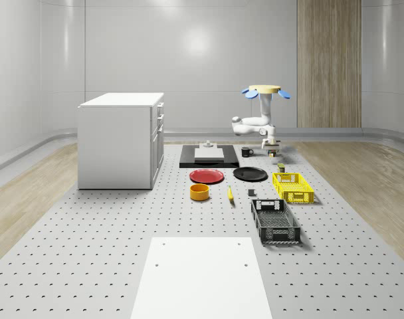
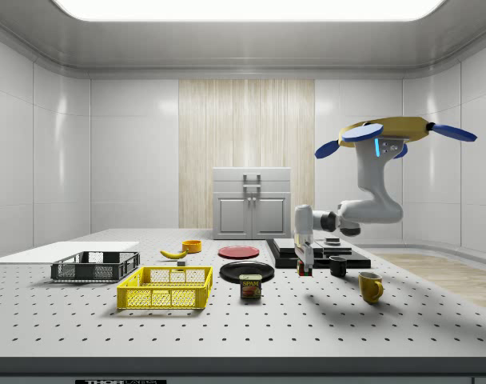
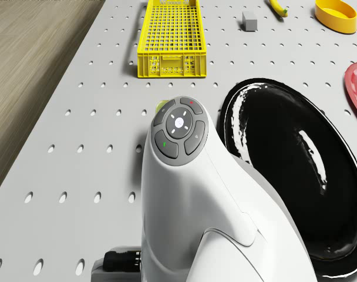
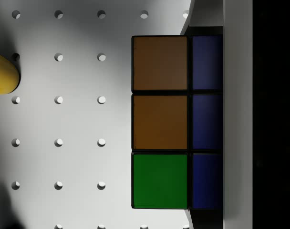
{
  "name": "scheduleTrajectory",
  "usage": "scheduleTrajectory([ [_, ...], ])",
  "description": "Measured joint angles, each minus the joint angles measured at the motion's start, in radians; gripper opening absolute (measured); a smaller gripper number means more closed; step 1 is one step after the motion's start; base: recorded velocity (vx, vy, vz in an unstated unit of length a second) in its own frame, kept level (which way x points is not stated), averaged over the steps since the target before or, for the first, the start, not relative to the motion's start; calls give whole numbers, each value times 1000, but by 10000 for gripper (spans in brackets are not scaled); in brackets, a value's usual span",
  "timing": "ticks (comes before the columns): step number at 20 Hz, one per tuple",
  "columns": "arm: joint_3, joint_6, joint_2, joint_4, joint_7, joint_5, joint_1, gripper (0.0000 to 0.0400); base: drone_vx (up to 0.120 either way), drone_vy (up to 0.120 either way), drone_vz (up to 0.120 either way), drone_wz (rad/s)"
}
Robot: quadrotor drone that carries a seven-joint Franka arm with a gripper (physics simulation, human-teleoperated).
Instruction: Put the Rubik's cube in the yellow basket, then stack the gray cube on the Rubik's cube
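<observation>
Perforated gray surface [image 1: 89, 252] fills a pale-walled room, and toward its far edge the gripper [image 2: 304, 264] hangs low with the multicoloured Rubik's cube [image 4: 160, 121] right at its tip. Whether the fingers are clamped on it or merely beside it cannot be told. The wrist view shows orange and green tiles and a blue side, with a yellow mug [image 4: 2, 74] nearby. The cube is likely rigid, light and smooth-faced, so it is best taken squarely on two opposite flat faces, not on its corners. Above, the drone [image 2: 384, 130] hovers over the surface's far part. A glossy black plate [image 3: 284, 176] lies just beside the arm. Farther toward the near edge stands the yellow mesh basket [image 2: 163, 298], apparently empty, with the small gray cube [image 3: 249, 20] on the surface near it. Beyond is a black mesh crate [image 2: 95, 268], which also looks empty.
</observation>
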Motion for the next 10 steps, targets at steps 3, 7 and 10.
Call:
scheduleTrajectory([
  [3, 11, 5, -8, -1, 3, 12, -2, 325, 120, 0, 120, 0],
  [7, 18, 13, -19, -1, 5, 23, -5, 325, 120, 0, 30, 0],
  [10, 21, 21, -28, -1, 7, 28, -7, 325, 120, 0, 27, 0],
])
